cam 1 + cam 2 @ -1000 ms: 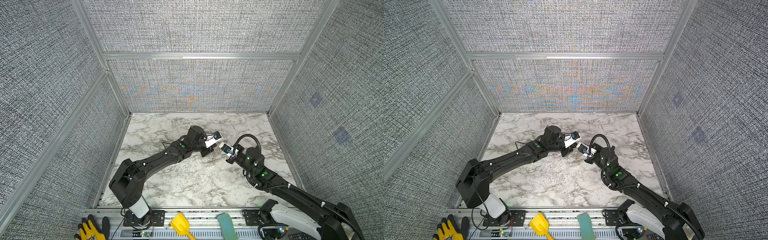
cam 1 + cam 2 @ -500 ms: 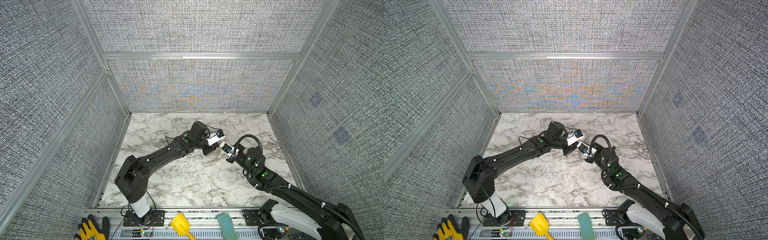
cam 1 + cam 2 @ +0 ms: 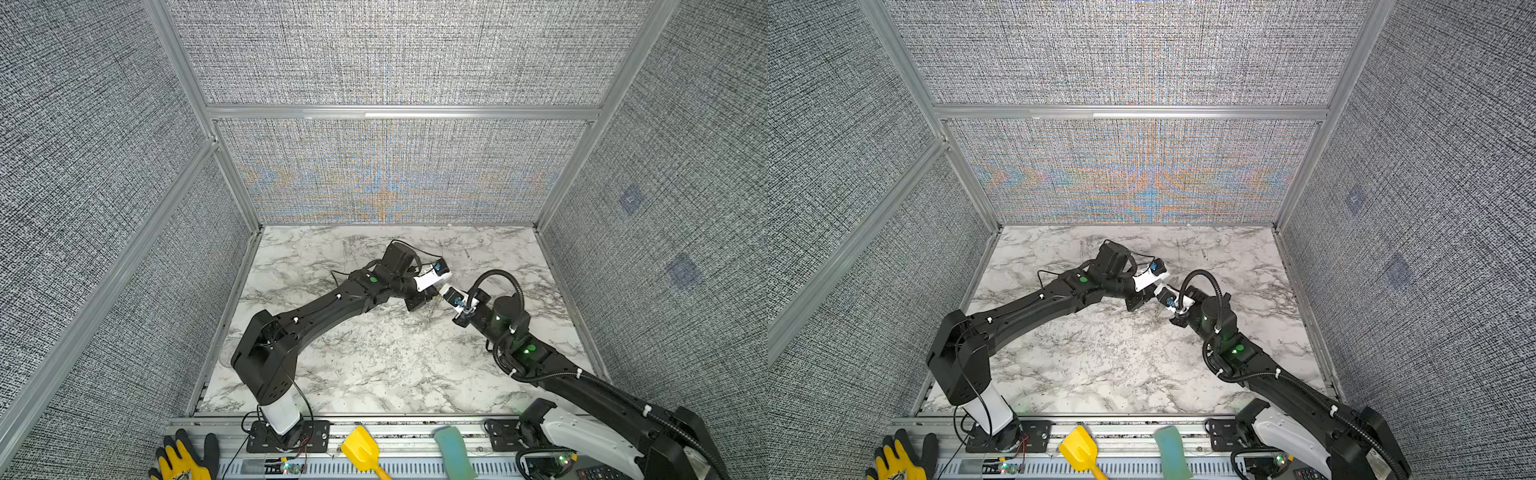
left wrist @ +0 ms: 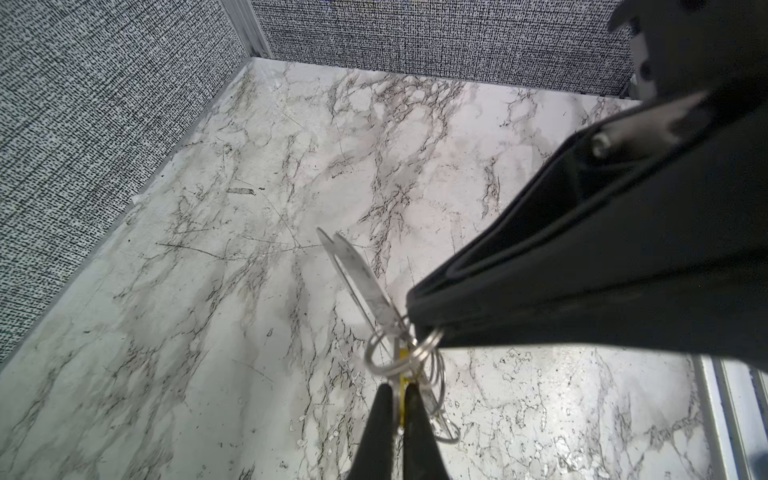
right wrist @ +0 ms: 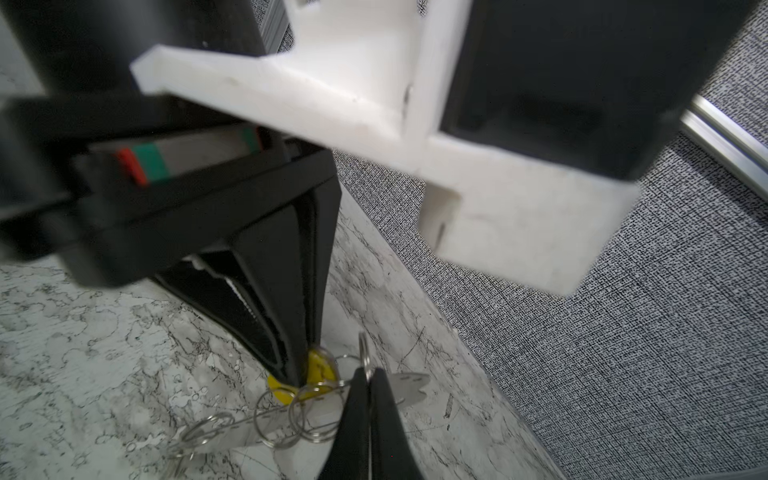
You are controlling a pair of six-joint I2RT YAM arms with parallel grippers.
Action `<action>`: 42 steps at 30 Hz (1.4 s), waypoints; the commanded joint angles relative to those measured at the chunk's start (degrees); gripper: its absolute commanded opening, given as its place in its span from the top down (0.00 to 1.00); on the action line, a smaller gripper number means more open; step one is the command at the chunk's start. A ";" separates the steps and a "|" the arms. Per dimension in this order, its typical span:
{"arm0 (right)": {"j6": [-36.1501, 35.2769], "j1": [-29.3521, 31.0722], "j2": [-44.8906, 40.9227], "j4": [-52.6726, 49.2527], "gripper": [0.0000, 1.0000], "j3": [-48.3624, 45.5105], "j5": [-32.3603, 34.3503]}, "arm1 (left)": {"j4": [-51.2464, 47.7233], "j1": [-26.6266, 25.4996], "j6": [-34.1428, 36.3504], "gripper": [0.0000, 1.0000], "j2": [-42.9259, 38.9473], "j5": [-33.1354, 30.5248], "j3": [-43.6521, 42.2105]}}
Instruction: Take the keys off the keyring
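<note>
In both top views the two arms reach in over the marble table [image 3: 374, 374] and meet just right of centre, in its far half. The left gripper [image 3: 428, 298] and the right gripper [image 3: 441, 296] come nearly tip to tip, and what sits between them is too small to read from up here. In the left wrist view the left gripper [image 4: 394, 415] has its fingers pressed together on the yellow-tagged key [image 4: 400, 365]. Beside it, the right gripper's dark tip [image 4: 419, 320] pinches a split ring, beside the thin grey blades. The blades look lifted clear of the table, and their long axis runs out from near that pinch with the free end pointing away from the right gripper. Split rings [image 4: 386, 353] crowd the other end. In the right wrist view the right gripper [image 5: 368, 399] is closed on a thin wire ring. The grey blades lie crosswise behind its fingers, roughly level. The left gripper's tip [image 5: 300, 370] bites the yellow tag [image 5: 320, 370] just beside it. My guess is that one arm anchors the ring while the other tugs a key free. I cannot pick out the second key.
</note>
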 commanded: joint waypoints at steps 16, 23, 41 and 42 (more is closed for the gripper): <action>1.56 -0.04 0.64 2.41 1.00 0.32 9.92 | -3.94 0.66 -0.25 1.00 0.23 0.39 0.56; 3.65 0.00 0.77 -0.66 1.00 0.73 9.91 | -3.80 0.94 0.10 1.00 -0.61 -1.50 0.69; 12.64 -2.73 1.02 -8.26 1.00 3.24 -6.67 | 2.33 1.00 8.52 1.00 -5.96 -0.63 -1.70; 13.27 -2.98 0.85 -8.38 1.00 3.31 -7.34 | 3.21 1.00 8.49 1.00 -6.61 -0.81 -2.33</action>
